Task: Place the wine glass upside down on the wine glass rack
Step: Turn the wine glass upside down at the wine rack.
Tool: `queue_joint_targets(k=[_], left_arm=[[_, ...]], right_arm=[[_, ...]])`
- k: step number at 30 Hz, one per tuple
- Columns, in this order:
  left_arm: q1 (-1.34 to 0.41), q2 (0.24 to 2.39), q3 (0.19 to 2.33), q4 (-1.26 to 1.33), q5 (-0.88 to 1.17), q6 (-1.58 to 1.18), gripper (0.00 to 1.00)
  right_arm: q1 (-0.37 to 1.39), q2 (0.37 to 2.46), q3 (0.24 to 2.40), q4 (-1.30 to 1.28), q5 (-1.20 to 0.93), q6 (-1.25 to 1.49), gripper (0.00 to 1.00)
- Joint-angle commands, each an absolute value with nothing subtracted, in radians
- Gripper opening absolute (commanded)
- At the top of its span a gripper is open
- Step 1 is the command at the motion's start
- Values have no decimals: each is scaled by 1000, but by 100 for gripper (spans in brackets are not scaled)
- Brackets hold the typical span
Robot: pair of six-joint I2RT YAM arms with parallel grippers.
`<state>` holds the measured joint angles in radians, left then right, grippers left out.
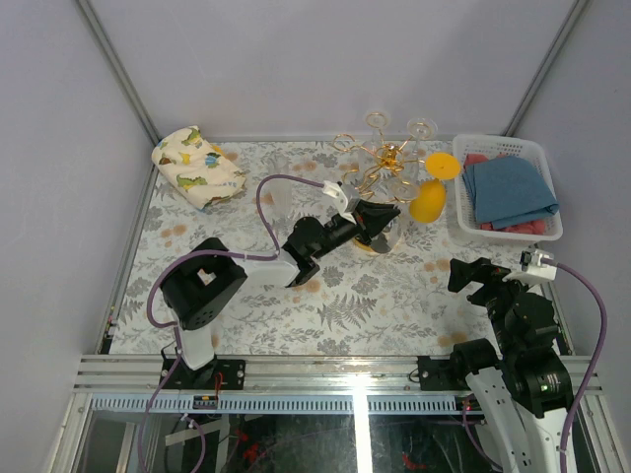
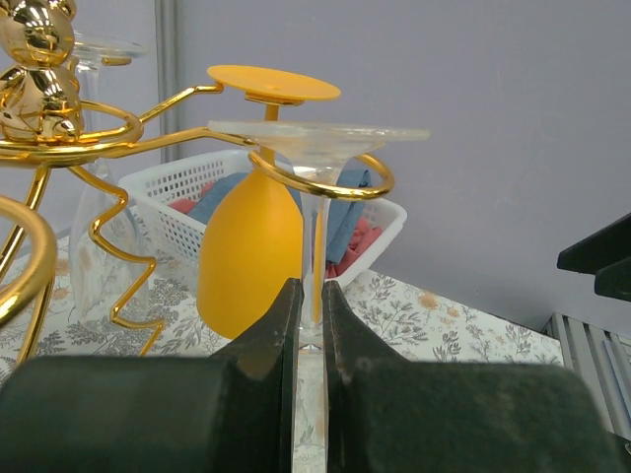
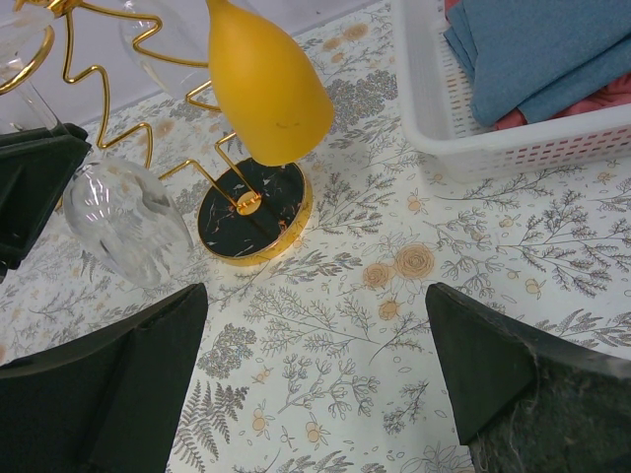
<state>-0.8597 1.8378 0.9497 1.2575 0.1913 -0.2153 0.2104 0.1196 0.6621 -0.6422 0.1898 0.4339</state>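
Observation:
A clear wine glass (image 2: 314, 236) hangs upside down. Its stem runs through a ring-ended arm (image 2: 367, 184) of the gold wine glass rack (image 1: 391, 156), and its flat foot (image 2: 320, 132) lies just over that ring. My left gripper (image 2: 309, 288) is shut on the stem, below the ring. From the right wrist, the glass's bowl (image 3: 128, 222) shows next to the rack's round black base (image 3: 254, 212). My right gripper (image 3: 315, 374) stands wide open over the tablecloth, nothing between its fingers. From above it sits at the near right (image 1: 483, 276).
A yellow glass (image 1: 427, 202) hangs upside down on the neighbouring arm, close to the right of the held glass. Two more clear glasses (image 1: 377, 120) hang at the rack's back. A white basket (image 1: 509, 233) of cloths stands far right, a patterned cloth bundle (image 1: 197, 166) far left.

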Motion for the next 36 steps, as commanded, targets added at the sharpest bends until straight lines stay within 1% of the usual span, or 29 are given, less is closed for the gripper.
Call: queue_joint_targets(k=[1,2,5,12,17,23,27,30,34,35,36], left_arm=[[-865,1794,938,1335,212,-173,4],[-865,1793,939,1332,214,-171,6],[-865,1788,936,1322,208,-166,17],[-865,1756,915,1282,177,-163,27],[-866,1681,872,1207,153,-161,30],[-865,1517,760,1078,79,-198,32],[-866,1388,698,881,-1,-224,32],[-864,1269,661,724,-94,-246,35],[-856,1139,641,530,-190,-276,47],[-856,1114,646,470,-205,-281,55],[-853,1092,654,417,-219,-282,60]], right_arm=[[214,117,661,-594,180,423,99],[214,118,661,-594,180,421,99],[215,118,662,-594,179,423,99],[215,121,662,-594,181,423,99],[214,124,660,-589,186,420,99],[215,170,672,-580,160,404,99],[215,222,695,-591,186,433,99],[215,278,731,-604,144,445,99],[216,353,786,-628,87,470,99],[215,364,793,-637,78,479,99],[215,367,798,-637,64,487,99]])
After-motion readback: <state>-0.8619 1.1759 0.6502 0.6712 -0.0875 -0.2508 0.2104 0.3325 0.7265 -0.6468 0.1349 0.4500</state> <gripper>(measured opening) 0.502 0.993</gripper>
